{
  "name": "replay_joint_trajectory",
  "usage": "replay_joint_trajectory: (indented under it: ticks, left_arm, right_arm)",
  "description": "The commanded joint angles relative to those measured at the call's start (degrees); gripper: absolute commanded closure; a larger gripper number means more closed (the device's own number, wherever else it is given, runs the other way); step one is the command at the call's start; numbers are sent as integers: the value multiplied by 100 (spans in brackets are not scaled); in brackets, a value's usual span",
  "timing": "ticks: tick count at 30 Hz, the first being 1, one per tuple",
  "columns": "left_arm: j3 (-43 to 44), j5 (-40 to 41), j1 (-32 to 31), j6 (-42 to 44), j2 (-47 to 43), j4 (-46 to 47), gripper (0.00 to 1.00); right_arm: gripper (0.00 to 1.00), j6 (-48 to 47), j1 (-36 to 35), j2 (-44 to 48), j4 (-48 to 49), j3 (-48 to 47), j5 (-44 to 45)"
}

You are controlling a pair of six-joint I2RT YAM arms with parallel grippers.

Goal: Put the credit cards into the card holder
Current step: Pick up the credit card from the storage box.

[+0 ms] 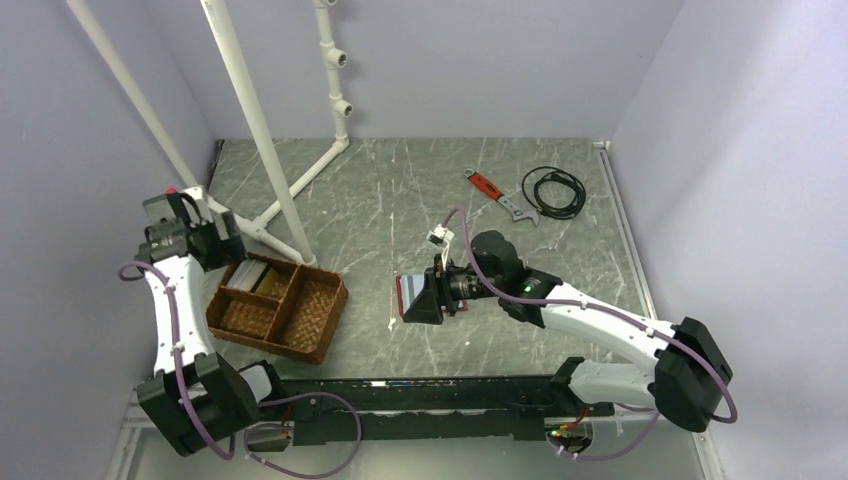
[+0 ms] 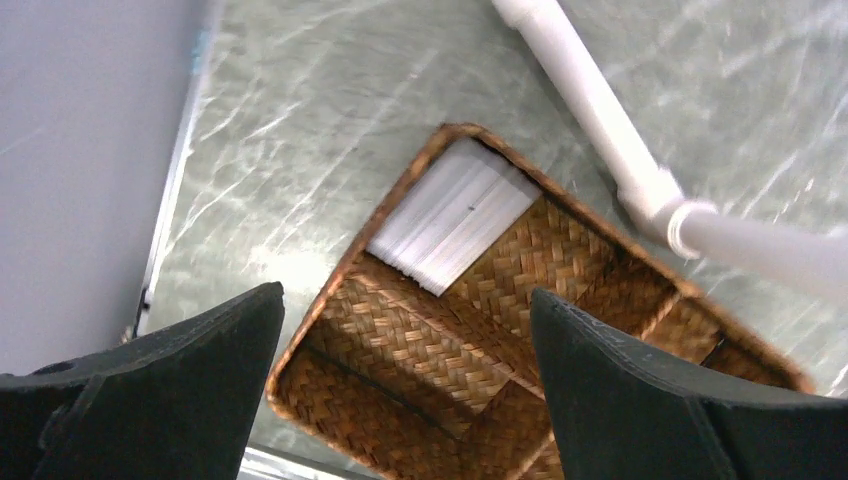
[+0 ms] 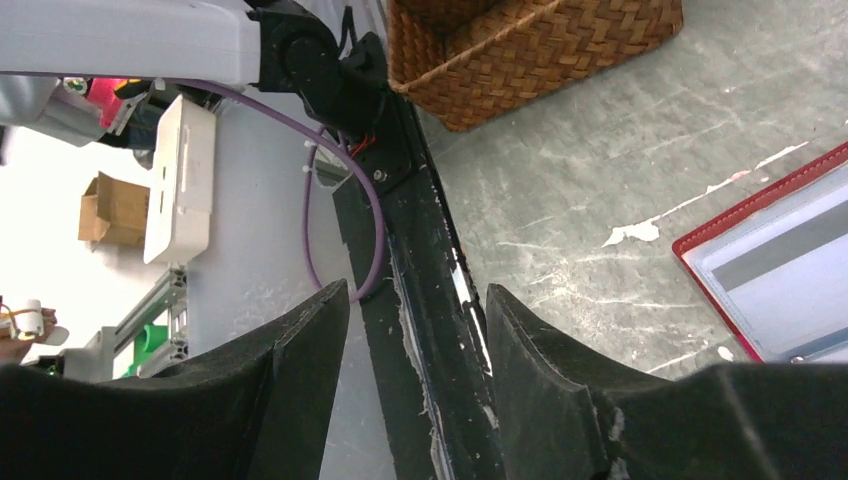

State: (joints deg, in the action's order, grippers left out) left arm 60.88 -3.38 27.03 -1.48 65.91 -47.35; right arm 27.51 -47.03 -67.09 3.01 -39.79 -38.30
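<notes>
— Where are the credit cards (image 1: 248,274)?

— In the wicker tray (image 1: 300,345) at the lower left of the overhead frame, in its upper-left compartment. A pale stack lies there with a gold-brown one just beside it. In the left wrist view the pale stack (image 2: 455,215) sits in the centre of the frame, leaning against the tray's woven wall (image 2: 330,290).

— And the left gripper (image 1: 222,245)?

— It hangs over that corner of the tray. Its wrist view shows the jaws spread wide (image 2: 408,305), with nothing between them and no contact with the cards. A white PVC pipe (image 2: 600,100) crosses the upper right of that frame.

— The card holder (image 1: 406,295)?

— It lies unfolded on the table (image 1: 400,200), in the middle of the overhead frame, well apart from the tray. Its red edge and pale sleeves show, and the right gripper (image 1: 418,298) covers part of it.

— Is that gripper holding it?

— No. In the right wrist view the jaws are parted and empty (image 3: 418,300), over the black rail (image 3: 420,250). The holder (image 3: 780,270) is at the right edge of that frame, and the tray (image 3: 540,40) at the top.

— Anything else?

— A red-handled wrench (image 1: 497,195) and a coiled black cable (image 1: 553,190), in the overhead frame's upper right.
</notes>
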Motion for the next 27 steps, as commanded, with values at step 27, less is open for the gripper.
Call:
replay_joint_trajectory:
  ticks: [27]
  left_arm:
    - [-1747, 560, -1634, 1826, 317, 2094, 25]
  right_arm:
    - [43, -369, -311, 275, -115, -136, 639]
